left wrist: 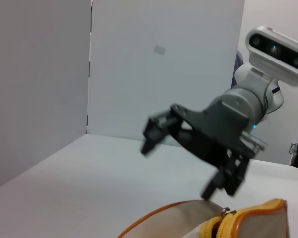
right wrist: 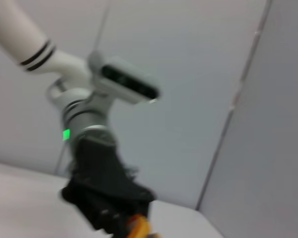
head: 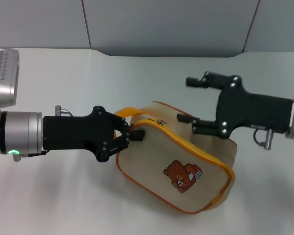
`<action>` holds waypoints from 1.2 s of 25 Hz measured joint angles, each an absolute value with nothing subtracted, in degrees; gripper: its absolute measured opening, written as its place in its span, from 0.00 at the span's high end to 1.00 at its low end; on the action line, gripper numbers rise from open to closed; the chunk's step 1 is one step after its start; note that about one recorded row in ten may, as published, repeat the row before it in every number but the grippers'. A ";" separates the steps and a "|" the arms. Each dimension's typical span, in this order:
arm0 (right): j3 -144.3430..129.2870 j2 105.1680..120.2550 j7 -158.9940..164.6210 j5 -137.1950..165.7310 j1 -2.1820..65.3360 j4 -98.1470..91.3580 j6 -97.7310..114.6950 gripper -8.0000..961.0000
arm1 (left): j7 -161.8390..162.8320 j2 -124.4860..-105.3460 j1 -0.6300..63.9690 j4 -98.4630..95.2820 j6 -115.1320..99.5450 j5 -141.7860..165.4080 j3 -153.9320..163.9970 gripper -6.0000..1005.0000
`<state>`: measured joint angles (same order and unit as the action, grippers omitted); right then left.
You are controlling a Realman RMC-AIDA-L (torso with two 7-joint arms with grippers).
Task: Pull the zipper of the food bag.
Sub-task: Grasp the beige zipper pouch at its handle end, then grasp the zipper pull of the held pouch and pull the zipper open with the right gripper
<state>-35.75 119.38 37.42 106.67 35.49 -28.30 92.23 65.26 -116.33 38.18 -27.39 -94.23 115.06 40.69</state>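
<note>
Bag axis: the food bag (head: 179,166) lies on its side on the white table (head: 63,196), long axis running diagonally from the near-left corner by the left gripper toward the lower right of the head view; the bear-print face turns toward the camera.
Zipper line: the zipper (head: 159,123) curves along the upper edge of the bag, following the orange-yellow tape; its small silver pull tab sits near the left end of that edge, close to the left gripper.
Position: the bag rests mid-table, between the two arms.
Room around: bare table lies in front and to the left; the grey wall panels (head: 186,24) stand well behind.
Left gripper: the left gripper (head: 123,138) is pinched on the bag's left corner, at the yellow loop handle (head: 129,111) and piping (fingers pressed into the fabric there).
Right gripper: the right gripper (head: 196,105) hovers over the bag's far right end, fingers spread wide, one high and one low just above the canvas; contact cannot be told.
Looks: cream canvas, soft boxy form, orange-yellow piping round the face, small brown bear print (head: 182,175) at centre.
Left wrist view: the zipper end and yellow tape show at the edge, with the right gripper above them.
</note>
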 joint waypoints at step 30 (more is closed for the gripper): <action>-49.12 119.89 29.44 101.94 37.66 -25.84 88.63 0.90 | 65.30 -116.35 39.57 -28.24 -93.78 115.01 40.51 0.94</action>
<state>-49.12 119.89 29.44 101.94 37.66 -25.84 88.63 65.30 -116.35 39.57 -28.24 -93.78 115.01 40.51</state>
